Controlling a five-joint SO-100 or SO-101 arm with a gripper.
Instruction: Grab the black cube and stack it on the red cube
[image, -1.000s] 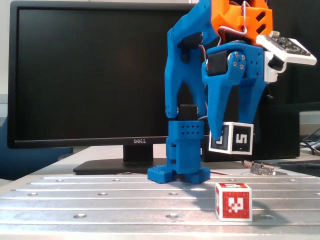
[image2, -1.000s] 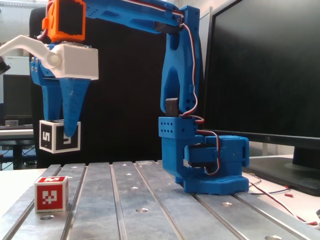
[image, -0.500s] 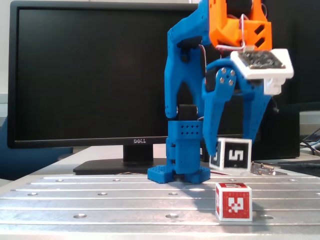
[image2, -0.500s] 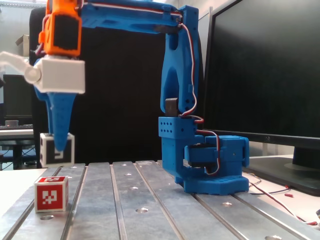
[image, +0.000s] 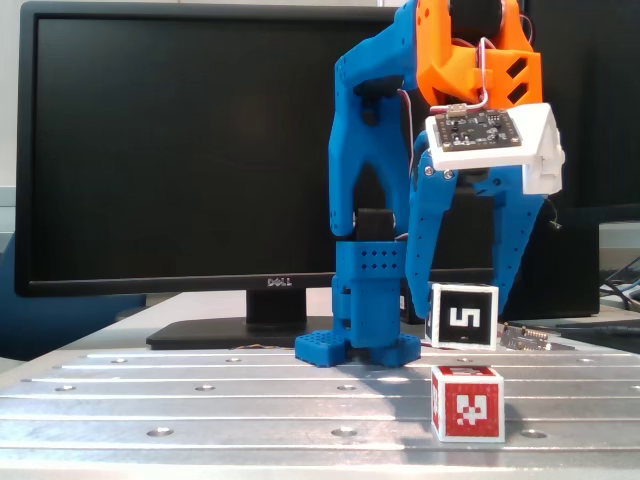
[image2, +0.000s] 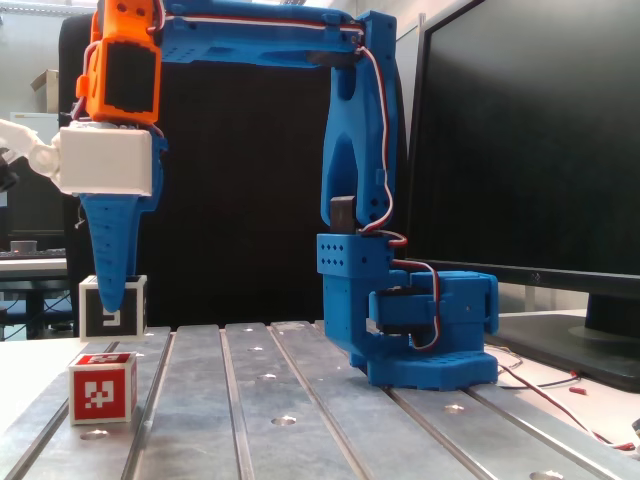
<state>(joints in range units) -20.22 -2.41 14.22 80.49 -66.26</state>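
Nearest you, the red cube (image: 467, 403) sits on the grooved metal bench (image: 200, 400), its pixel marker facing the camera; in the other fixed view it rests at the bench's left edge (image2: 103, 387). Just behind and above it, your pincer (image: 462, 312) is clamped on the black cube (image: 463, 316), held clear of the bench with the blue fingers (image: 424, 250) on either side. Farther back stand the arm's blue base (image: 368, 305) and the dark monitor (image: 180, 150).
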